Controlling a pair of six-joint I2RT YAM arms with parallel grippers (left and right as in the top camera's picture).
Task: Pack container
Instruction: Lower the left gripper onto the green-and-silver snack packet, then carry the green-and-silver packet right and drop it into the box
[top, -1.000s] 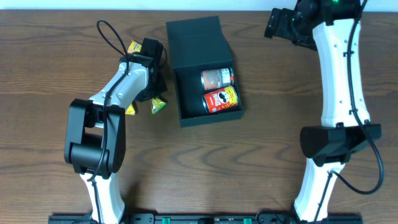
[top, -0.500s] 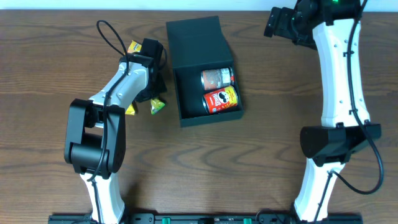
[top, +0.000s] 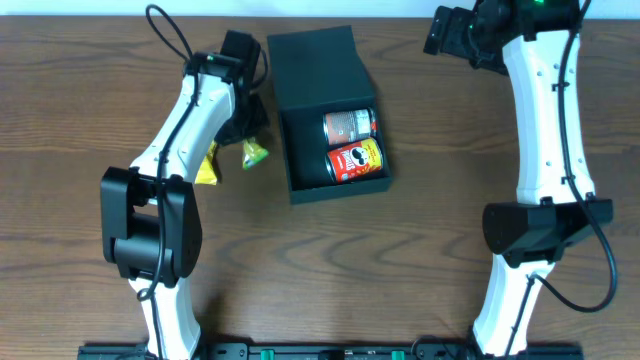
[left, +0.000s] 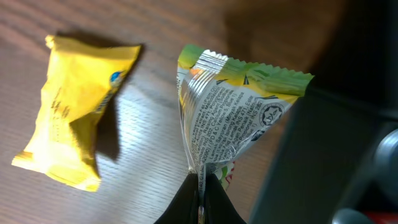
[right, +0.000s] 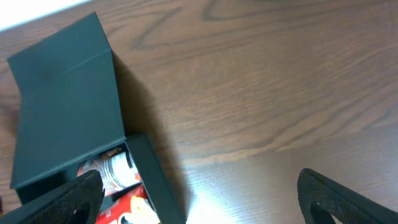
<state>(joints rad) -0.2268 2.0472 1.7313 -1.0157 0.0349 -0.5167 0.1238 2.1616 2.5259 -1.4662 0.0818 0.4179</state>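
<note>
The container (top: 296, 150) is a dark square box standing open mid-table, its lid flap (top: 318, 68) folded back. Inside it lie a silver-brown can (top: 348, 125) and a red snack can (top: 357, 160). My left gripper (top: 250, 135) is just left of the box, shut on the sealed edge of a green-and-silver triangular snack packet (left: 230, 106) that hangs above the wood. A yellow packet (left: 78, 106) lies flat to its left. My right gripper (right: 205, 205) hovers open and empty at the far right, beyond the box (right: 62, 106).
The yellow packet (top: 208, 165) lies on the table by the left arm. The box's dark wall (left: 323, 162) rises close to the right of the held packet. Bare wood extends right of the box (right: 280, 93).
My left arm has swung toward the far side and raised the green packet off the table. The yellow packet beside it now shows more fully. The right arm has not moved.
</note>
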